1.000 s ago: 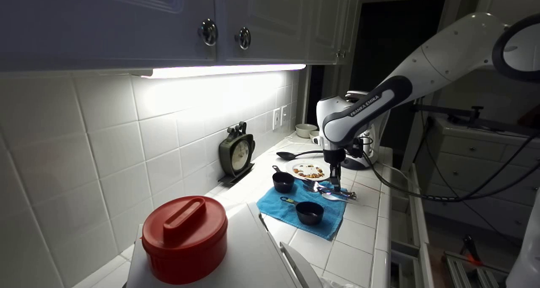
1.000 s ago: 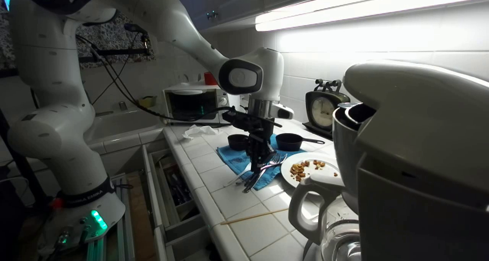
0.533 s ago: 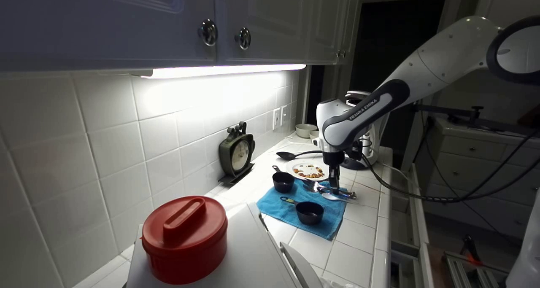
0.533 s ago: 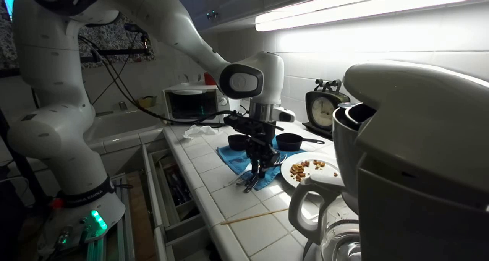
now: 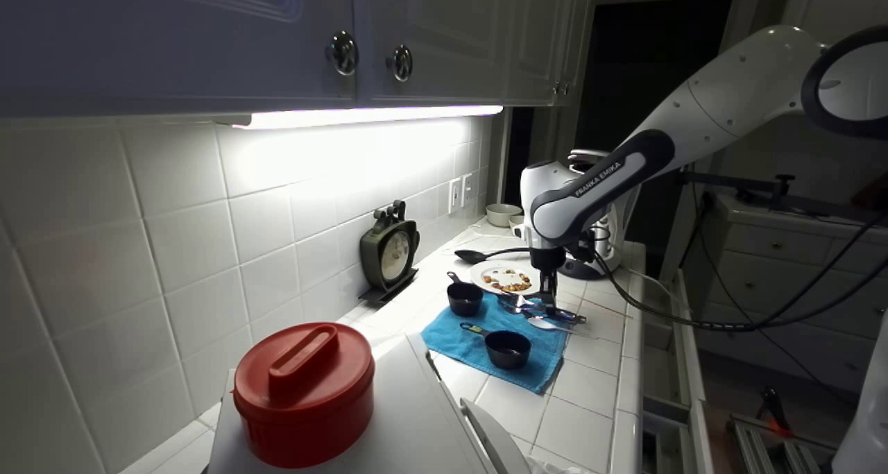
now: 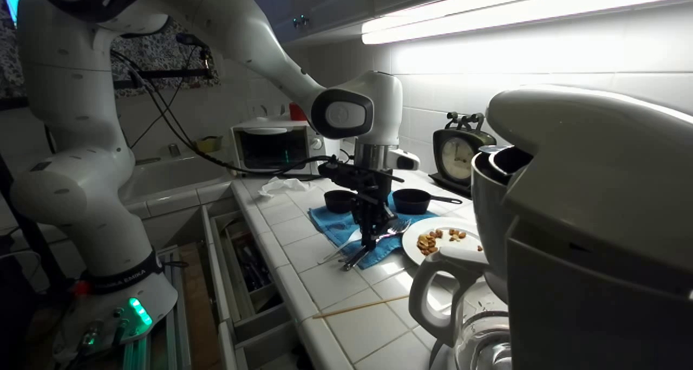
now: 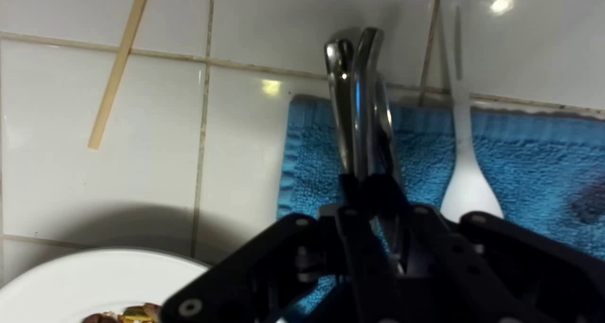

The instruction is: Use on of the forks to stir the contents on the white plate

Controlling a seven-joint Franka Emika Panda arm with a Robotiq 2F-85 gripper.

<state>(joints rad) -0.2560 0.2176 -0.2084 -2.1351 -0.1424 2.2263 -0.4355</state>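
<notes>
one grip, several handles

gripper (image 7: 365,180) clamped on bunched metal handles (image 7: 360,110) overhanging the blue towel (image 7: 309,157); fork (image 6: 399,228) over the towel, white plate (image 7: 85,278) of brownish contents (image 6: 427,244) just beside it. likely fault: squeezed unevenly, the fork slips when lifted.

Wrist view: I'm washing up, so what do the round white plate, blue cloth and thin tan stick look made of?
Round white plate: smooth, unmarked rim; perhaps glazed ceramic, possibly plastic.
Blue cloth: matt, looped pile; likely cotton terry.
Thin tan stick: matt, straight; probably wood or bamboo.
</notes>
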